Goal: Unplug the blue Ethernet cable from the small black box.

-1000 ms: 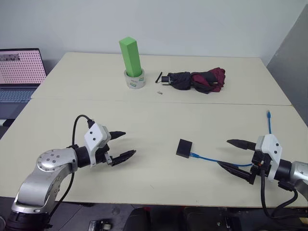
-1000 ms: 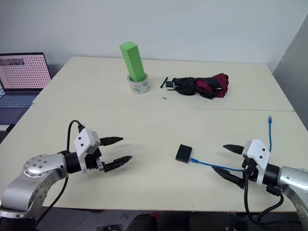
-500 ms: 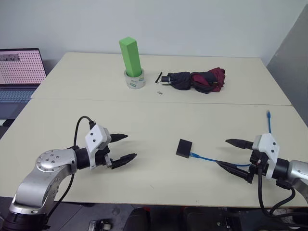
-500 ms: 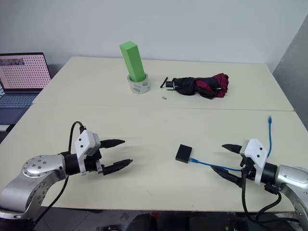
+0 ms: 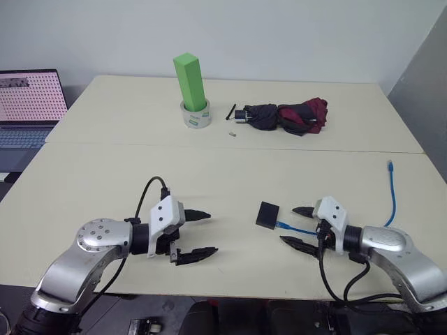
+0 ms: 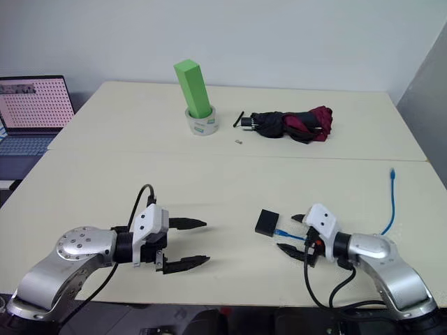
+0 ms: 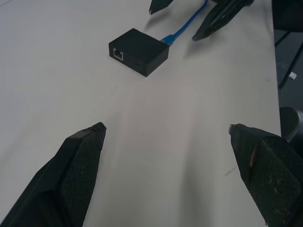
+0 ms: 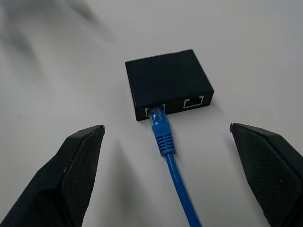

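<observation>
Though still plugged, cable [image 8: 166, 142] between end effector [image 8: 165, 179] fingers.

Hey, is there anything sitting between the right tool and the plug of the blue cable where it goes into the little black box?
Nothing visible. The right tool is open and straddles the blue Ethernet cable, facing the plug seated in the small black box. Between fingers and plug there is bare table.

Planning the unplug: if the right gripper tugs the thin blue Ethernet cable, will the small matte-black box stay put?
Probably not: the small matte-black box lies loose and flat on the smooth table, so it likely slides. The thin blue Ethernet cable curves limply.
</observation>
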Motion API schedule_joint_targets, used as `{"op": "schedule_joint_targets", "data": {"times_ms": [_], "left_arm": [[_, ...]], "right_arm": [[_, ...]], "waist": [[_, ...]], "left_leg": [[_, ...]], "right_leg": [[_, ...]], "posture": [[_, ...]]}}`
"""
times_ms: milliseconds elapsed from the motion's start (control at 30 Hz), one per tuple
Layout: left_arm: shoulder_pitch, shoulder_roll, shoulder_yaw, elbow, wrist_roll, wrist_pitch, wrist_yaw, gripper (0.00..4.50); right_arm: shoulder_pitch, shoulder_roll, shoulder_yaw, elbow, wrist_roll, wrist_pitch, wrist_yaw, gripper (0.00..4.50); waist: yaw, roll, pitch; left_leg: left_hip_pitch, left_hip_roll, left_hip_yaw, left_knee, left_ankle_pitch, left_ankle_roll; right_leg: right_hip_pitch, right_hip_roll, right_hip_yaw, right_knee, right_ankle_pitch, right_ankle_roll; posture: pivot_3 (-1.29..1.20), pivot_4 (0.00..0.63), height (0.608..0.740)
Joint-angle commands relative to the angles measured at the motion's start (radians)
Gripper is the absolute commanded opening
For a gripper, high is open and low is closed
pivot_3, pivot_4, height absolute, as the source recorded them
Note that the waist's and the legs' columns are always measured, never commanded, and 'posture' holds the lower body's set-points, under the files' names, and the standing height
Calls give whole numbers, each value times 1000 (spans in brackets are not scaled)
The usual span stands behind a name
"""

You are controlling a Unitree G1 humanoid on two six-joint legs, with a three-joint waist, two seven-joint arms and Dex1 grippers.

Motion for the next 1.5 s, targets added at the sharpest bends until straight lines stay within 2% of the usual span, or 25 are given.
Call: {"op": "schedule_joint_targets", "data": {"times_ms": [33, 67, 200, 533, 633, 767, 1033, 1100, 1267, 1500], "left_arm": [[-21, 4, -6, -14, -13, 0, -13, 4411], [-24, 1, -7, -9, -12, -2, -12, 4500], [-33, -10, -15, 7, -6, -8, -5, 4500], [-27, -20, -19, 27, -10, -7, -8, 4500], [-36, -42, -12, 42, -38, 22, 6, 4500], [-57, -82, 7, 73, -93, 91, 27, 4500], [-174, -195, 81, 152, -327, 341, 113, 4500], [-205, -218, 82, 174, -344, 366, 131, 4500], [-258, -269, 81, 205, -383, 410, 156, 4500], [-295, -327, 66, 225, -400, 422, 157, 4500]], "right_arm": [[-28, 1, 26, 35, -35, -45, 25, 4497], [-36, 6, 36, 46, -44, -51, 26, 4129], [-63, 21, 65, 77, -71, -74, 37, 3332], [-134, 12, 128, 155, -150, -141, 88, 684], [-161, -2, 133, 163, -182, -191, 108, 160], [-203, -27, 142, 160, -257, -319, 116, 159], [-340, -30, 155, 179, -436, -731, 64, 159], [-366, -28, 162, 194, -457, -805, 63, 159], [-390, -16, 175, 202, -472, -896, 67, 159], [-396, -5, 182, 184, -474, -920, 83, 159]], "waist": [[-1, 0, 0], [-1, 0, 0], [-2, 0, 0], [-2, 0, 0], [-2, 0, 0], [-1, 0, 0], [-4, 0, 0], [-3, 0, 0], [-3, 0, 0], [-3, 0, 0]], "left_leg": [[0, 0, 0, 0, 0, 0], [0, 0, 0, 0, 0, 0], [0, 0, 0, 0, 0, 0], [0, 0, 0, 0, 0, 0], [1, 0, 0, 0, 0, 0], [0, 0, 0, 0, 0, 0], [0, 0, 0, 1, 1, -1], [0, 0, 0, 1, 2, -3], [-1, 0, 0, 1, 2, -3], [0, 1, 0, 2, 2, -3]], "right_leg": [[0, 0, 0, 0, 0, 0], [0, 0, 0, 0, 0, 0], [0, 0, 0, 0, 0, 0], [0, 0, 0, 0, 0, 0], [0, 0, 0, 1, 0, 0], [0, 0, -1, 1, 0, 0], [-1, 0, -1, 1, 0, 0], [-1, 0, -1, 1, 0, 0], [-1, 0, -1, 1, 0, 0], [-1, 0, -1, 1, 0, 0]], "posture": [[0, 150, 740], [0, 150, 740], [0, 150, 740], [0, 150, 740], [0, 150, 740], [0, 150, 740], [0, 150, 740], [0, 150, 740], [0, 150, 740], [0, 150, 740]]}}
